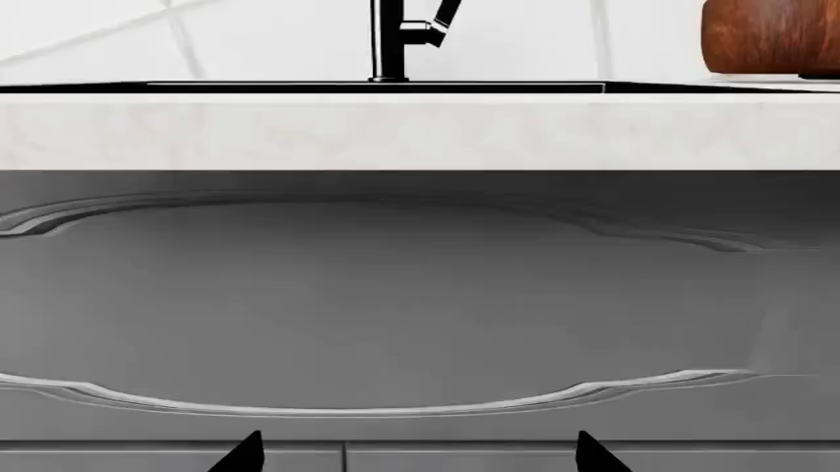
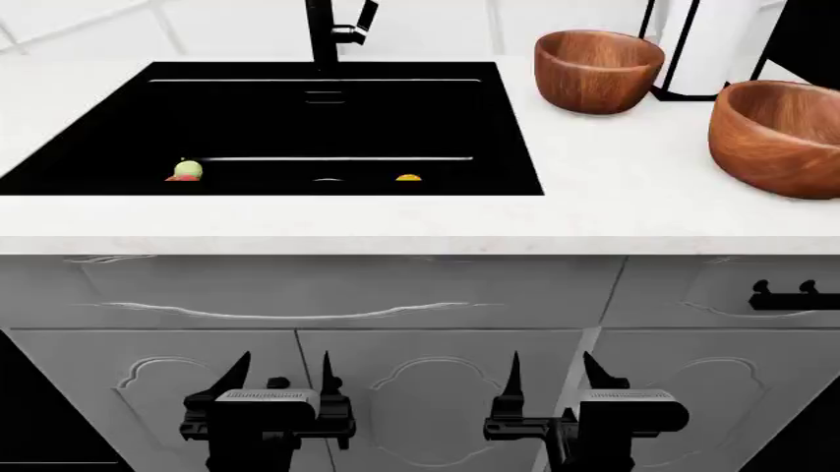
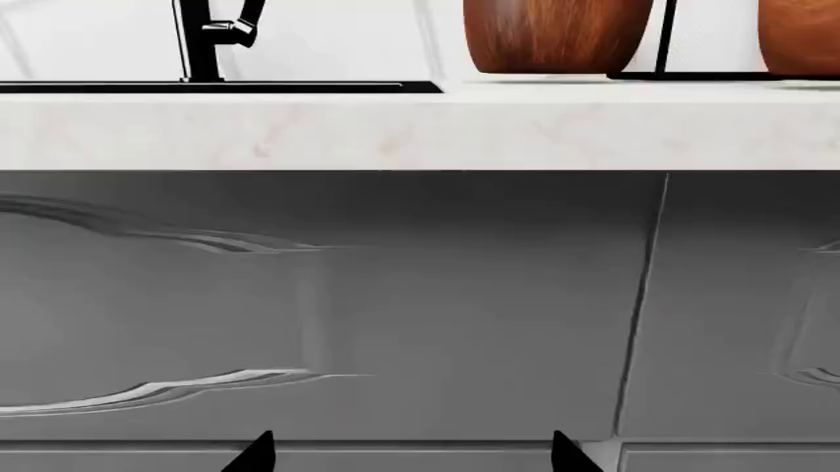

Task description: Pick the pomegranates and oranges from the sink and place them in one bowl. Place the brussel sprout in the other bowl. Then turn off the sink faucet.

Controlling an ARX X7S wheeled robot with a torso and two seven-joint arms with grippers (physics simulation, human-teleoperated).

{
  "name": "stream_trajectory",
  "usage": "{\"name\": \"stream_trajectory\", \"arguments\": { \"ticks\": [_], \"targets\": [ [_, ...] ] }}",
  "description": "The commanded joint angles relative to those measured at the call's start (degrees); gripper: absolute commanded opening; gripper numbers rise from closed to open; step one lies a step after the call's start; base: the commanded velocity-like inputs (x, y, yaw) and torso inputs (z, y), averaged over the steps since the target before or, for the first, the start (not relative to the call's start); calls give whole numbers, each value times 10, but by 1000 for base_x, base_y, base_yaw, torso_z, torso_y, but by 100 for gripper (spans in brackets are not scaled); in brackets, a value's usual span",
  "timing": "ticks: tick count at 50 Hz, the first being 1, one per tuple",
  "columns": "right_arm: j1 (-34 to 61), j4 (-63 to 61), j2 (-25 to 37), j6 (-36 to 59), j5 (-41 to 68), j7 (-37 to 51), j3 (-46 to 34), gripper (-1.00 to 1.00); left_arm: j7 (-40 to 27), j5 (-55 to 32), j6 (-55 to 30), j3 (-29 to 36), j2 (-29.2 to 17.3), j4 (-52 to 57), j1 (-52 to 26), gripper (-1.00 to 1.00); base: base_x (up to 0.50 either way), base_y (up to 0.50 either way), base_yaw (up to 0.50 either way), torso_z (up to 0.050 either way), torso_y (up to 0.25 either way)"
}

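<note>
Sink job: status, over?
Left gripper and right gripper open, empty, low by the cabinet doors. Fruit in sink: orange, sprout. Both bowls empty. Counter edge between arms and sink.

A kitchen — black sink (image 2: 499,118), white counter (image 2: 393,221), grey cabinets (image 2: 393,285).

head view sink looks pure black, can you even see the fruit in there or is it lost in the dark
Head view: the sink renders as flat black with no shading, yet the brussel sprout, a sliver of red pomegranate beneath it and the orange stand out brightly along the near edge. Both wrist views: sharp, evenly lit, only cabinet fronts, the counter edge, the faucet and wooden bowls; the basin's inside is hidden.
</note>
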Motion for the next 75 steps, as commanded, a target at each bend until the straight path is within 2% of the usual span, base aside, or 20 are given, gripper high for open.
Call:
{"name": "stream_trajectory", "arguments": {
  "ticks": [1,16,47,60,63,66,71,75],
  "targets": [
    [-1,-5,9,3,4,16,-12,100,-9,-10,-2,10,-10,-1,-1,100,0,0,0,0,0],
    [-2,-11,29,-3,40,48,-34,100,-24,-44,6,30,-33,11,4,100,0,0,0,0,0],
    [0,-14,50,2,68,78,-57,100,-49,-71,9,52,-56,21,5,100,0,500,0,0,0],
    [-4,-26,59,-1,85,82,-62,100,-51,-93,23,52,-67,39,13,100,0,0,0,7,0],
    [-3,-73,71,49,62,99,-72,100,-63,-90,-10,50,-78,94,21,100,0,0,0,50,0],
    [2,-157,81,134,50,117,-73,100,-69,-96,-85,57,-90,163,7,100,0,0,0,50,0],
    [77,-269,96,294,69,119,-68,100,-80,-98,-180,69,-93,213,-68,100,0,0,0,50,0],
    [140,-305,102,367,90,113,-60,100,-87,-109,-246,72,-89,241,-137,100,0,0,0,50,0]
  ]
}}
